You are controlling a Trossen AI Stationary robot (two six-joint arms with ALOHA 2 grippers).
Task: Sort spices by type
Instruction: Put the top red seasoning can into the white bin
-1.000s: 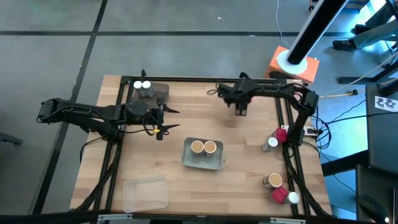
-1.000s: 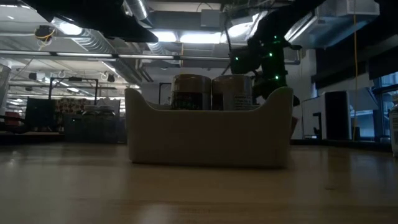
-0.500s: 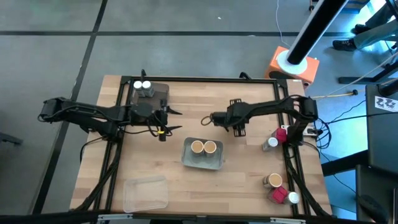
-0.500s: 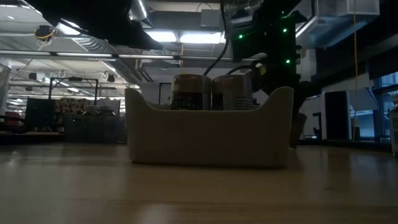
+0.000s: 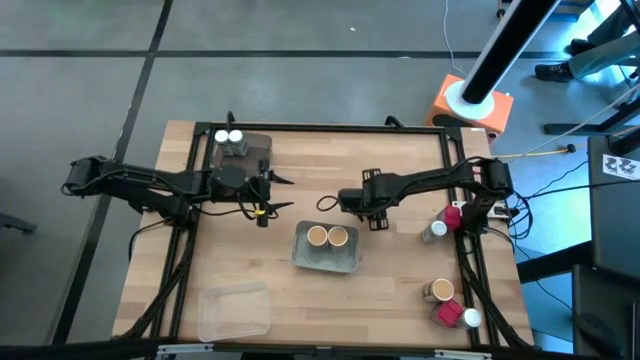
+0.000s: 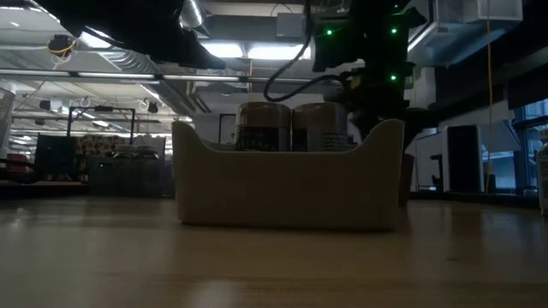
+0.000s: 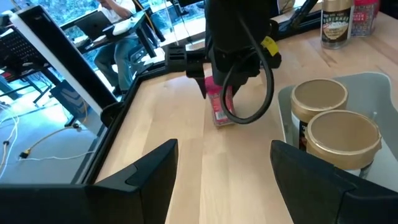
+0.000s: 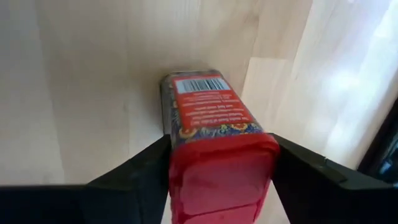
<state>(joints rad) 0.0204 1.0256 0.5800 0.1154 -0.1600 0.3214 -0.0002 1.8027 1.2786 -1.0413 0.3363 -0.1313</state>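
My right gripper stands just beyond the far right corner of the grey tray, shut on a small red boxy spice container, which also fills the right wrist view. Two tan-lidded jars stand in that tray. My left gripper hovers open left of the tray and touches nothing. Two white-capped jars stand in a second grey tray at the far left. More spices stand by the right edge. My right gripper pinches the red box between its two fingers at the red cap end, one finger on each side. It comes from above, pointing down. The box hangs upright below the fingers. Whether its lower end touches the table, I cannot tell.
A clear tray lies at the near left corner. A tan-lidded jar, a red box and a white-capped jar stand near the right near corner. Bare wood lies between the two grippers and near the tray.
My right gripper has moved from the far middle of the table toward the near and left, coming down beside the grey tray with the tan-lidded jars. My left arm has kept still.
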